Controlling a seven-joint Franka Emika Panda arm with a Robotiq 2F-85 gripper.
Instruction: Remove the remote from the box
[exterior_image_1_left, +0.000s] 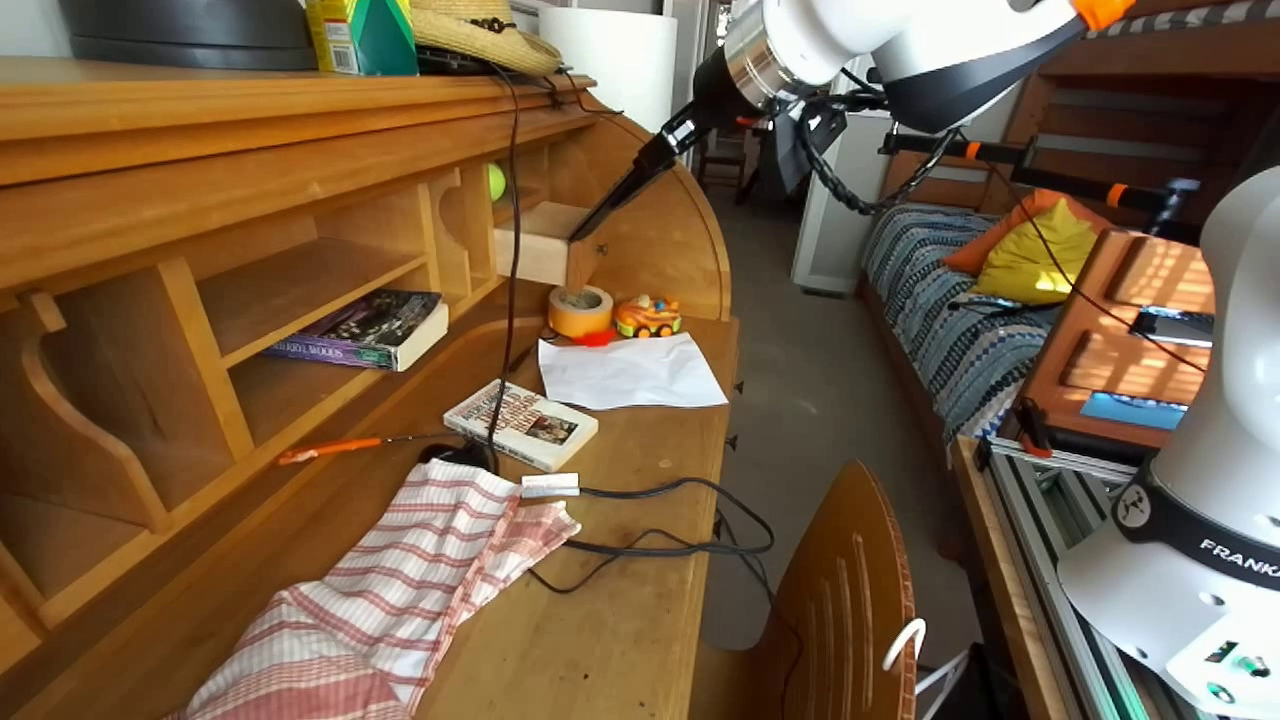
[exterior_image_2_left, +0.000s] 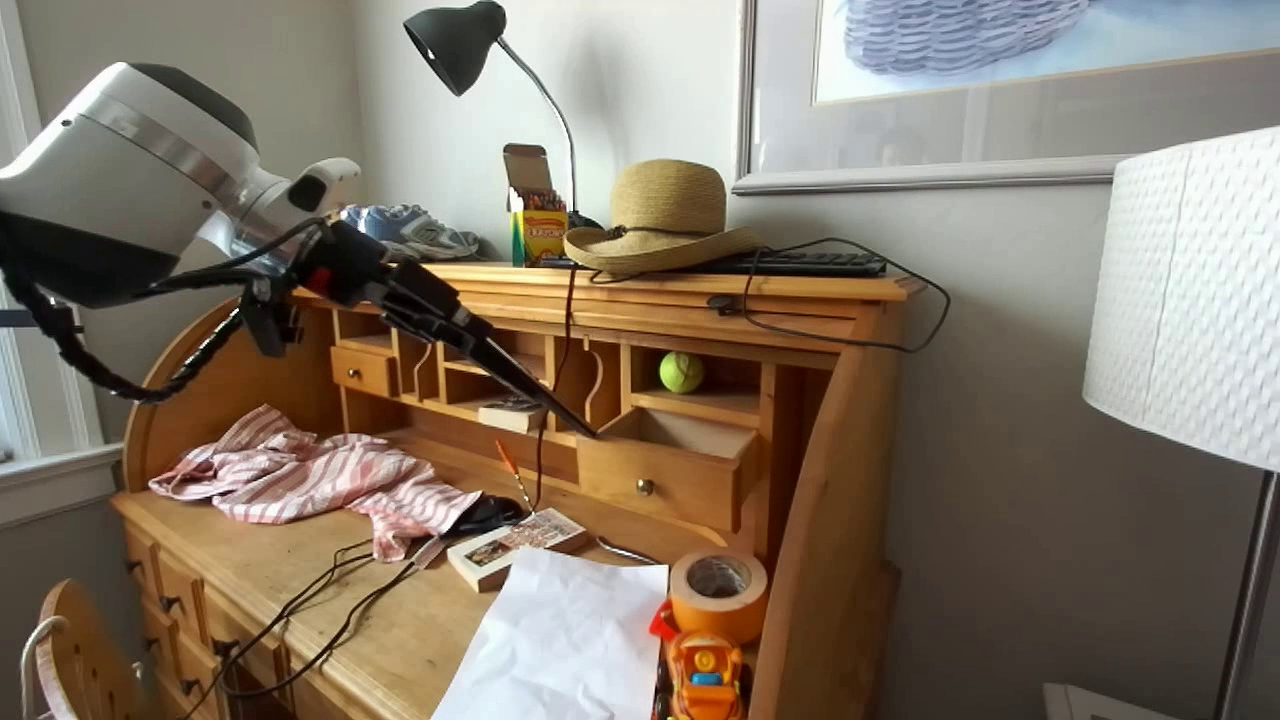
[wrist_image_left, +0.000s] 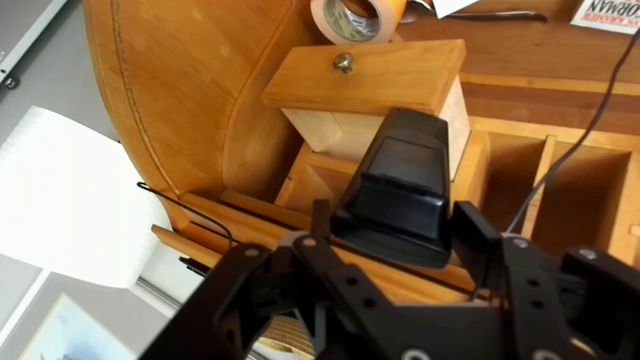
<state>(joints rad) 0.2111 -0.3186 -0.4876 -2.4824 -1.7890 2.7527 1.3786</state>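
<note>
The box is a pulled-out wooden drawer with pale whitish-beige sides, a brown front and a brass knob; it shows in an exterior view and in the wrist view. The remote is long and black, also seen in an exterior view and the wrist view. My gripper is shut on the remote's near end, with one finger on each side. The remote slants down, its far end at the drawer front's top edge by one corner. I cannot tell whether it touches. The drawer's floor is partly hidden.
An orange tape roll, a toy car and white paper lie below the drawer. A tennis ball sits in the cubby above it. A dark cord hangs beside it. The desk's curved side wall stands close by.
</note>
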